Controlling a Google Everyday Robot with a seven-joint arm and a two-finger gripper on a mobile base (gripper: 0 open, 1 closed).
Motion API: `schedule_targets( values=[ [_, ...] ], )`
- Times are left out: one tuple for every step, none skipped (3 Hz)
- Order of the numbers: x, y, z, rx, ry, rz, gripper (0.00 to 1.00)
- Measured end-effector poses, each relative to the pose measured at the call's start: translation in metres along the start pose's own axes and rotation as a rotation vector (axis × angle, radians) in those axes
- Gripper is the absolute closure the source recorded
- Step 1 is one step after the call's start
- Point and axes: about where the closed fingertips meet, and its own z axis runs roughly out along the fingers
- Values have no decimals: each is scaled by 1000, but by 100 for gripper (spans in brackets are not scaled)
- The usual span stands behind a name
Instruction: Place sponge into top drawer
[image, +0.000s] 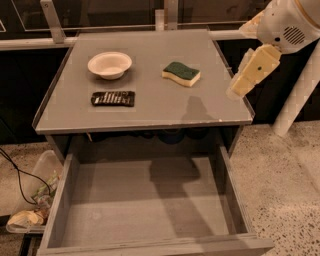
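The sponge (181, 73), dark green on top over pale yellow foam, lies flat on the grey tabletop (150, 107), right of centre toward the back. The top drawer (150, 246) is pulled fully open below the tabletop, and its flat grey bottom is bare apart from the arm's shadow. My gripper (237, 91), cream-coloured, hangs from the white arm at the upper right. It points down and to the left over the table's right edge, well right of the sponge and apart from it. It holds nothing that I can see.
A white bowl (109, 64) and a flat black remote-like object (113, 98) sit on the left half of the tabletop. A bag with clutter (31, 210) and a black cable (15, 167) lie on the floor at left. A white post (299, 95) stands at right.
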Motion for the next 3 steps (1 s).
schedule_targets(
  values=[
    [0,0,0,0,0,0,0],
    [-7,-6,12,19,-24,-31,0],
    [-14,-24,30,49,-105,-36,0]
  ],
)
